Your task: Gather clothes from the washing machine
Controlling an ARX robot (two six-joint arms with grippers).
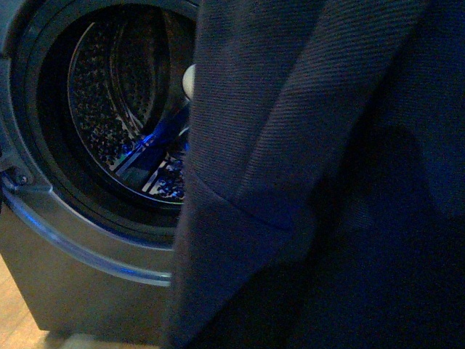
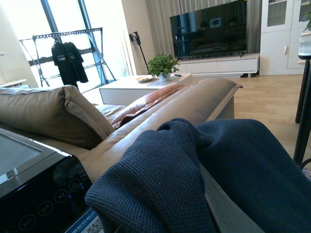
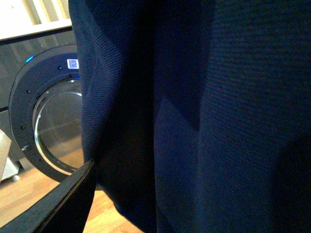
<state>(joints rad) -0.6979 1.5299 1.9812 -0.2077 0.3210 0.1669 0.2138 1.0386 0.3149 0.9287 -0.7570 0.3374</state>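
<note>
The clothes (image 1: 312,174), dark navy knit fabric, hang close before the front camera and cover its right two thirds. Behind them stands the grey washing machine (image 1: 80,247) with its round mouth open and the perforated steel drum (image 1: 109,109) lit blue inside. In the left wrist view the clothes (image 2: 194,179) drape over my left gripper, which is shut on them; its fingers are hidden under the fabric. In the right wrist view the clothes (image 3: 204,111) hang right in front of my open right gripper, hiding its fingertips.
A small white ball (image 1: 189,80) shows at the drum's edge beside the fabric. The machine's round glass door (image 3: 53,126) stands open over the wooden floor (image 3: 29,199). A beige sofa (image 2: 73,111), a low table and a television lie behind the left arm.
</note>
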